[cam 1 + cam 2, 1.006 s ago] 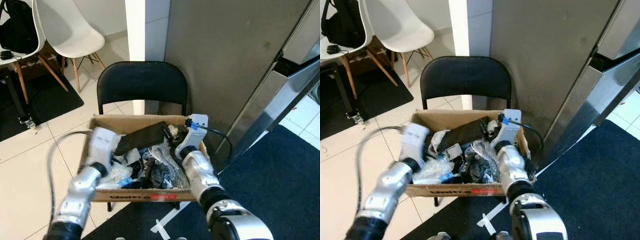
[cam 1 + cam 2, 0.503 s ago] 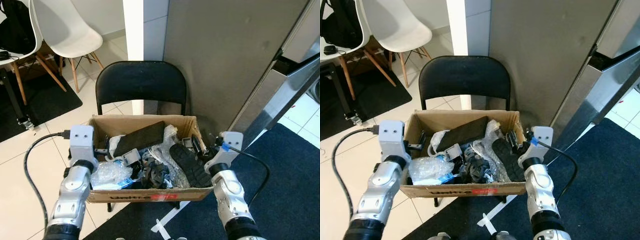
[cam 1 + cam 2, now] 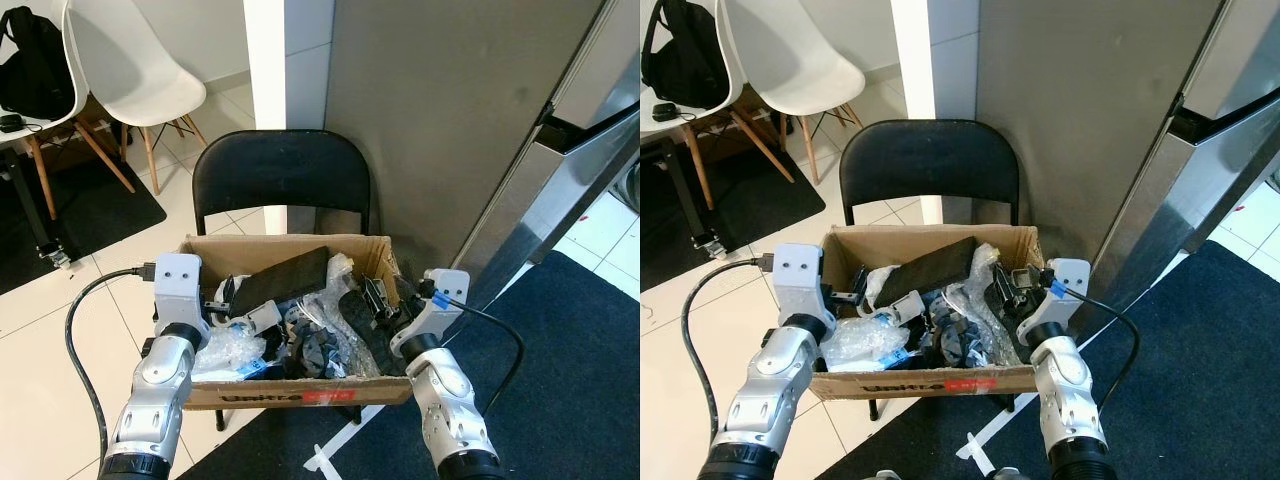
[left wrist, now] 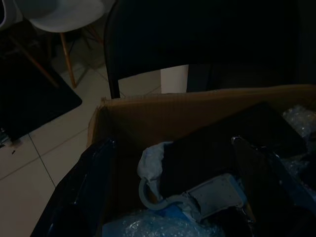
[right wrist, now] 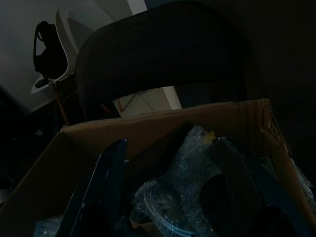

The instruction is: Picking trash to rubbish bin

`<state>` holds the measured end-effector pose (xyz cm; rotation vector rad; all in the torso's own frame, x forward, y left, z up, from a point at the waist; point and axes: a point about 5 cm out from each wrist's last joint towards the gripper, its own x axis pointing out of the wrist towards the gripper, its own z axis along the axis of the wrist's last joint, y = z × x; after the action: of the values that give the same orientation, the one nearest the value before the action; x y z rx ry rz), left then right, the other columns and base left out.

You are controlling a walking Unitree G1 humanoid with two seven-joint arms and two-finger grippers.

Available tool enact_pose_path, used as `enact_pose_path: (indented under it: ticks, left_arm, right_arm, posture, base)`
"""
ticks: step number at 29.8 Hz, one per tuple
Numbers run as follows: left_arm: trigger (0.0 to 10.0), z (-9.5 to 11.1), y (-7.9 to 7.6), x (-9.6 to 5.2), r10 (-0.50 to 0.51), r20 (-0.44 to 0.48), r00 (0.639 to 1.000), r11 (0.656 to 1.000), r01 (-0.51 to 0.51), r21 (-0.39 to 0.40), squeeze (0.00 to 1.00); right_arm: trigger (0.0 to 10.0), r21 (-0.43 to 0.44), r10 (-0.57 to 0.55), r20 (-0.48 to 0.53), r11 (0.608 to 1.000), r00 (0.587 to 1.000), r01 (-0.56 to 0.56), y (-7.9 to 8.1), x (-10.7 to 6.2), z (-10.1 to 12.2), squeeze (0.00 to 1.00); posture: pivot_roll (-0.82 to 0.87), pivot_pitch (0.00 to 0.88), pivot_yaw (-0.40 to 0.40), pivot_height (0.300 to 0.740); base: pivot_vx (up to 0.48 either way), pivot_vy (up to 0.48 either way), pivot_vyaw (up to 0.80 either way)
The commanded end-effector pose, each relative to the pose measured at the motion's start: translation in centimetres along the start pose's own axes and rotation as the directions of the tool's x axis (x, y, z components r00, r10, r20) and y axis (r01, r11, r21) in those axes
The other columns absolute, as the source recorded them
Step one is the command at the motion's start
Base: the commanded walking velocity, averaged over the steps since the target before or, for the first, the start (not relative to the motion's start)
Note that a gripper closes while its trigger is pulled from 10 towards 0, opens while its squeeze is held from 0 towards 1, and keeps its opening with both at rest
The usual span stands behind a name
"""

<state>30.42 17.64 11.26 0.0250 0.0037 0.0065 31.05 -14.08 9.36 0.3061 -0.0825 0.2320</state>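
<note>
With both grippers spread-fingered inside cardboard box [image 3: 300,392], left gripper [image 3: 222,296] & right gripper [image 3: 372,298] should close on loose trash [image 3: 320,345] (not box wall), lift straight up.

Cardboard box [image 3: 300,392] of trash rests on a black folding chair [image 3: 283,180].
The chair stands on pale floor tiles [image 3: 60,320] beside a grey wall panel, its backrest rising on the far side of the box; a dark mat [image 3: 590,380] covers the floor to the right and near side.
</note>
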Motion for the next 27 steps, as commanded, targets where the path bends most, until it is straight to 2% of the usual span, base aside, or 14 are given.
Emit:
enact_pose_path:
  ticks: [1, 7, 24, 27]
  left_arm:
    - [10.0, -0.30, -0.09, -0.31, -0.004, -0.014, 1.000, 1.000, 0.004, -0.010, 0.00]
    - [10.0, -0.06, -0.06, -0.16, -0.004, -0.007, 1.000, 1.000, 0.004, -0.014, 0.00]
    - [10.0, 0.21, -0.18, -0.02, -0.001, 0.000, 1.000, 1.000, 0.001, -0.016, 0.00]
    - [10.0, 0.27, -0.15, 0.02, 0.001, 0.001, 1.000, 1.000, -0.001, -0.017, 0.00]
  right_arm:
    - [10.0, 0.005, -0.016, -0.020, 1.000, 1.000, 0.016, -0.19, -0.48, -0.37, 0.00]
    - [10.0, 0.001, -0.019, -0.027, 1.000, 0.999, 0.019, -0.21, -0.36, -0.22, 0.00]
    - [10.0, -0.008, -0.016, -0.035, 1.000, 0.999, 0.016, 0.04, 0.09, 0.01, 0.00]
    - [10.0, 0.014, -0.036, -0.025, 0.999, 0.999, 0.036, -0.02, 0.26, 0.27, 0.00]
  posture:
    - [0.05, 0.100, 0.027, 0.740]
    - [0.05, 0.100, 0.029, 0.740]
    - [0.05, 0.109, 0.021, 0.740]
    - [0.05, 0.117, 0.022, 0.740]
  base:
    - [0.000, 0.000, 0.00]
    - [-0.120, 0.000, 0.00]
    - [-0.300, 0.000, 0.00]
    - [-0.279, 0.000, 0.00]
